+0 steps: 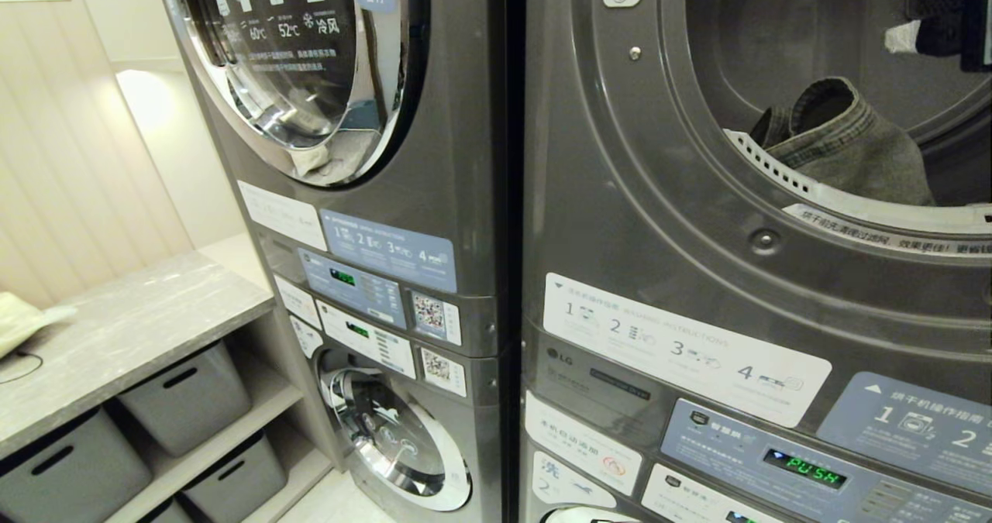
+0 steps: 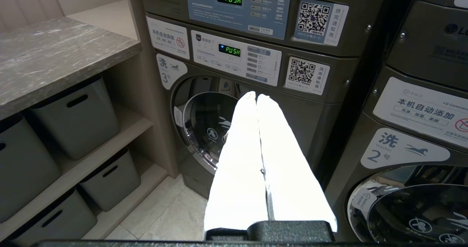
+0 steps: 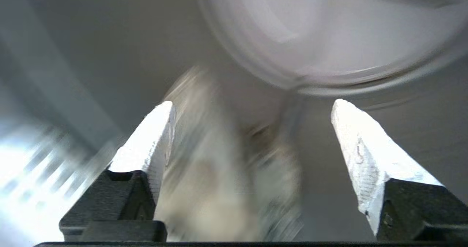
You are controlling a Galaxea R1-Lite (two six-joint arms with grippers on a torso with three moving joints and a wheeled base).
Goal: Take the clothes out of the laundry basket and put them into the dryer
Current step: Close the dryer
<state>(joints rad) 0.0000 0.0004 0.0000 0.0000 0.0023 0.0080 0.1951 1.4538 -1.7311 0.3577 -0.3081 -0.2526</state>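
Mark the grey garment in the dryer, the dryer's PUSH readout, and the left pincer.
grey garment (image 1: 849, 155), head view, on its folded body.
PUSH readout (image 1: 804, 469), head view, on the green letters.
left pincer (image 2: 256, 97), left wrist view, between its touching white tips.

You see only part of the dryer (image 1: 620, 221): its drum opening runs off the head view's top and right edges. The grey garment (image 1: 845, 147) lies half hidden behind the opening's rim. A dark shape with a white tip (image 1: 942, 31) is cut off at the right edge; you cannot tell what it is. The right wrist view is smeared; a pale cloth-like blur (image 3: 219, 173) sits between the fingers (image 3: 153, 137), unidentifiable.
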